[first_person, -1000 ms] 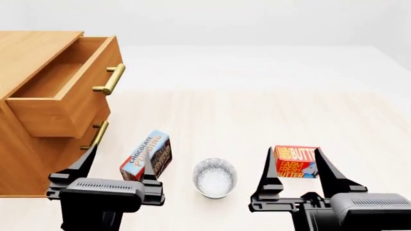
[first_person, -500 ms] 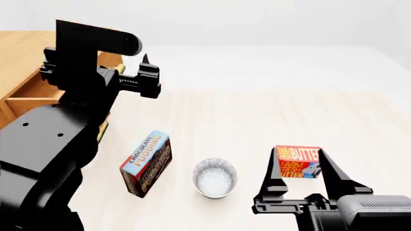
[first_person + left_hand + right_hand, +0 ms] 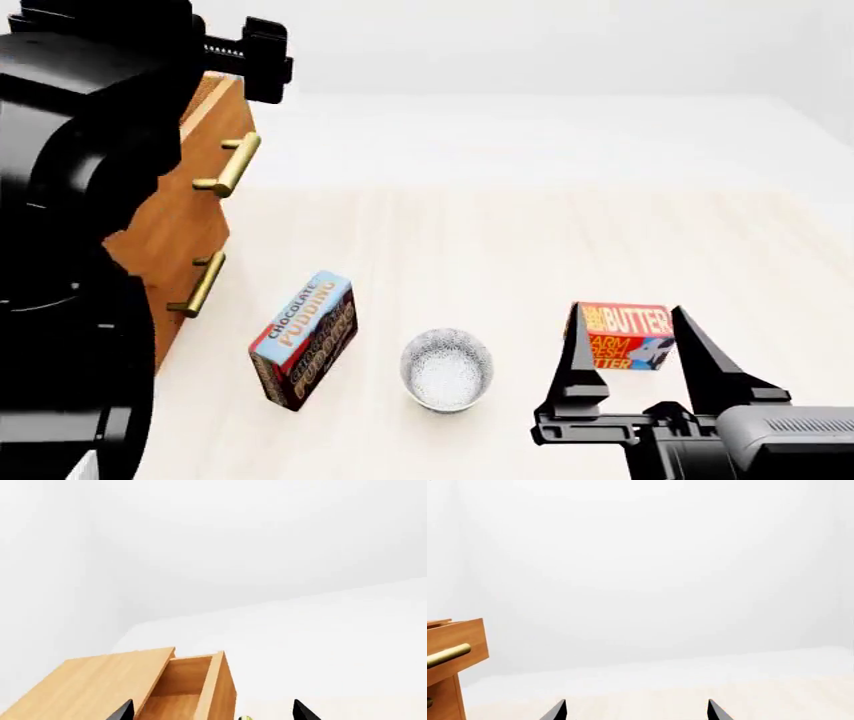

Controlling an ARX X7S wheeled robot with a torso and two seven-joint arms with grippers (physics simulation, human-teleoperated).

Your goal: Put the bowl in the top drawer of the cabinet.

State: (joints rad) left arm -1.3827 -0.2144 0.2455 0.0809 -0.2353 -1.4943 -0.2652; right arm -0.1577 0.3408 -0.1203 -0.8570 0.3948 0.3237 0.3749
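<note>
1. My left claw [image 3: 267, 62] hangs high by the top drawer [image 3: 190, 690], whose pulled-out box is uncovered from above.
2. The bowl [image 3: 447, 369] has a pudding box [image 3: 303, 340] near one side and a butter box [image 3: 621, 336] near the other.
3. Bare tabletop [image 3: 534, 240] lies beyond them.

A pale wooden surface [image 3: 534, 250] with faint plank grain fills the lower two thirds of the head view. Beyond its far edge, across the upper part of the frame, runs a plain white floor [image 3: 561, 130], then bare white walls [image 3: 534, 40]. The light is soft and even, with only faint shadows.
</note>
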